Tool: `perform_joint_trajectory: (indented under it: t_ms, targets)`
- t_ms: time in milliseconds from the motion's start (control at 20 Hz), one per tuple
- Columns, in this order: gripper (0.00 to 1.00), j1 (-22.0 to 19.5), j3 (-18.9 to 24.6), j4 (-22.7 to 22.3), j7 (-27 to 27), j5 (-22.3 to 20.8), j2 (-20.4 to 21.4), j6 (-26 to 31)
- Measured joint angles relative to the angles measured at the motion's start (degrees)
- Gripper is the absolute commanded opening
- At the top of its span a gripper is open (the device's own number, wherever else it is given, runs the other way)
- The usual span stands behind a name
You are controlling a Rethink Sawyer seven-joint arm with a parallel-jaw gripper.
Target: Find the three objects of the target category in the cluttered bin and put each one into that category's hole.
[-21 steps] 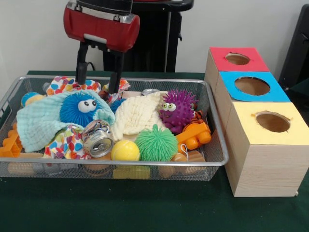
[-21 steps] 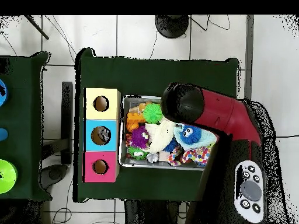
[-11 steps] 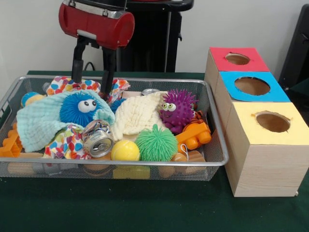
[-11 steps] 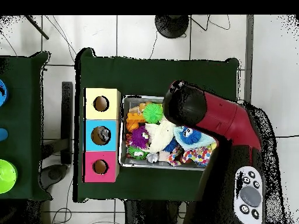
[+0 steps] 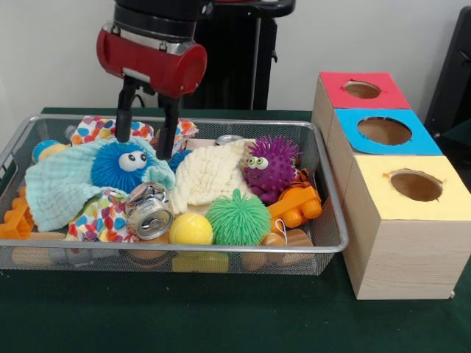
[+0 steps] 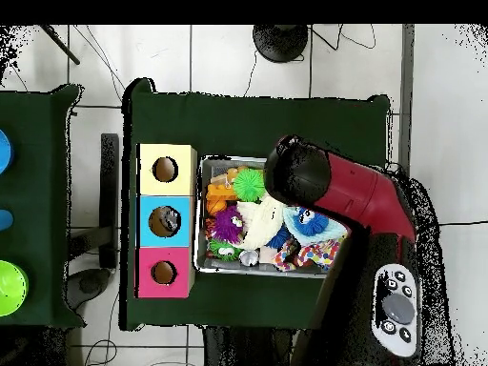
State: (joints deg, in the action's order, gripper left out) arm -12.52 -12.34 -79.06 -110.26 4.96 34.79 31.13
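Pincer (image 5: 145,145) tips in view near blue spiky toy (image 5: 121,165) (spread apart).

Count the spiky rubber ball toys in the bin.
At least 4: a blue one with eyes on the light blue cloth, a purple one with eyes mid-bin, a green one near the front rim, and another blue one partly under the cream cloth. Clutter may hide others.
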Motion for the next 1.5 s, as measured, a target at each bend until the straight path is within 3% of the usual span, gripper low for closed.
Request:
perform_joint_trajectory:
  t_ms: [800, 1500]
  targets:
    - [1.00, -2.46, 0.61, 0.01, 0.00, -0.27, -4.31, -2.47]
    - [1.00, -2.16, 0.67, 0.02, 0.00, -1.17, -4.90, -2.47]
